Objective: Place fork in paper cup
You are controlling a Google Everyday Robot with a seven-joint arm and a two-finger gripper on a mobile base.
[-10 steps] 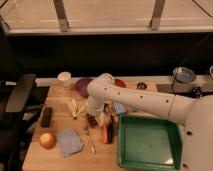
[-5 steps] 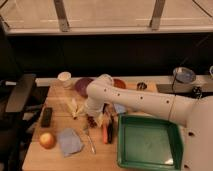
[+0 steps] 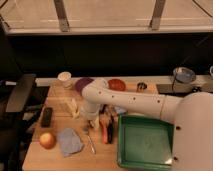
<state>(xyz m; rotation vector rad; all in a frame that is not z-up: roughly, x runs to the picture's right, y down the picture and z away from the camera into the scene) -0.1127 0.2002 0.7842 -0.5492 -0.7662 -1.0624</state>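
The fork (image 3: pixel 91 142) is a slim silvery piece lying flat on the wooden table (image 3: pixel 60 162), near the front and just right of a blue-grey cloth. The white paper cup (image 3: pixel 65 79) stands upright at the table's back left, empty as far as I can see. My gripper (image 3: pixel 93 123) hangs at the end of the white arm (image 3: pixel 125 102), pointing down, just above and behind the fork's far end. It is well to the right of and nearer than the cup. Nothing shows between its fingers.
A purple bowl (image 3: pixel 83 84) and a red bowl (image 3: pixel 116 84) stand at the back. Orange-and-black tools (image 3: pixel 106 129) lie beside the gripper, and a green tray (image 3: pixel 145 145) sits at right. A blue-grey cloth (image 3: pixel 70 141), an orange fruit (image 3: pixel 47 140), a black remote (image 3: pixel 46 116) and a yellow item (image 3: pixel 74 107) lie at left.
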